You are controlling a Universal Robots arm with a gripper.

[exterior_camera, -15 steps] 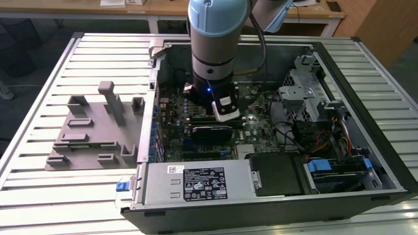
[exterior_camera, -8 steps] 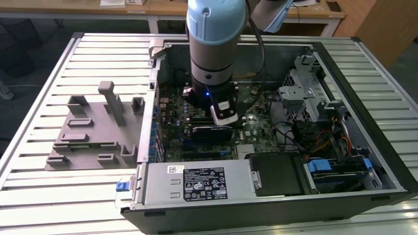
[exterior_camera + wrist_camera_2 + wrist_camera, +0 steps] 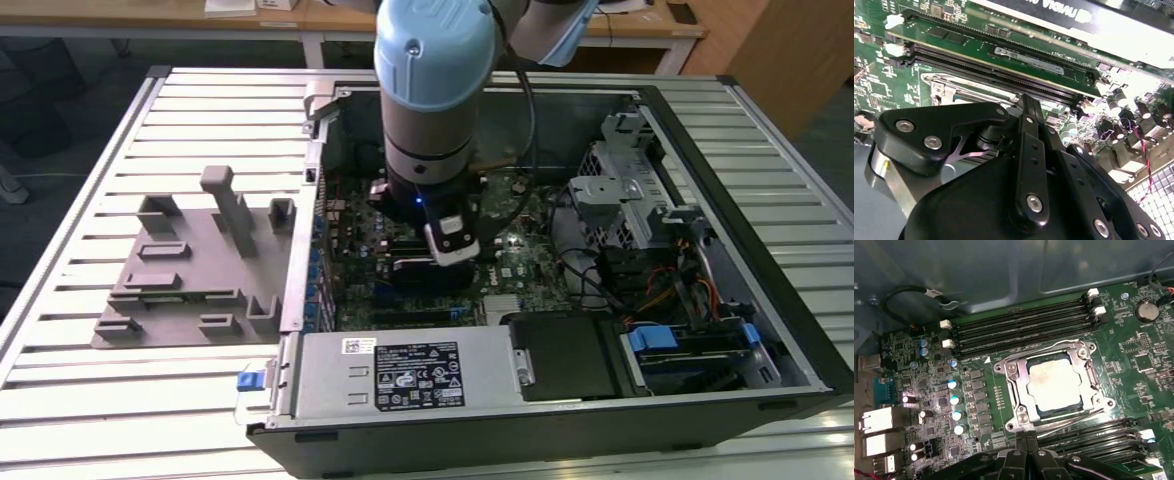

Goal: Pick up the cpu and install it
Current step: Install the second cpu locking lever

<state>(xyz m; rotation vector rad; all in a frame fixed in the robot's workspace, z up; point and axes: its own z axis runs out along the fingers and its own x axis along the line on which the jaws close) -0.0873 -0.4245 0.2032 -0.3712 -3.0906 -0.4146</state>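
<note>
While the arm reaches down into the open computer case point(image 3: 747, 330) on the bench point(image 3: 80, 400), the cpu point(image 3: 1059, 383) already lies seated in the motherboard socket point(image 3: 1021, 407), its metal frame around it. The tool point(image 3: 1026, 456) hangs just beside the socket, fingers pressed together and pinching nothing.

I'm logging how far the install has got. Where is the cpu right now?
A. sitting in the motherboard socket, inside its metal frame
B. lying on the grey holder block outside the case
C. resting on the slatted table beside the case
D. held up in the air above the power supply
A: in the first wrist view the cpu, silver top up, sits in the metal socket frame on the motherboard.
</note>
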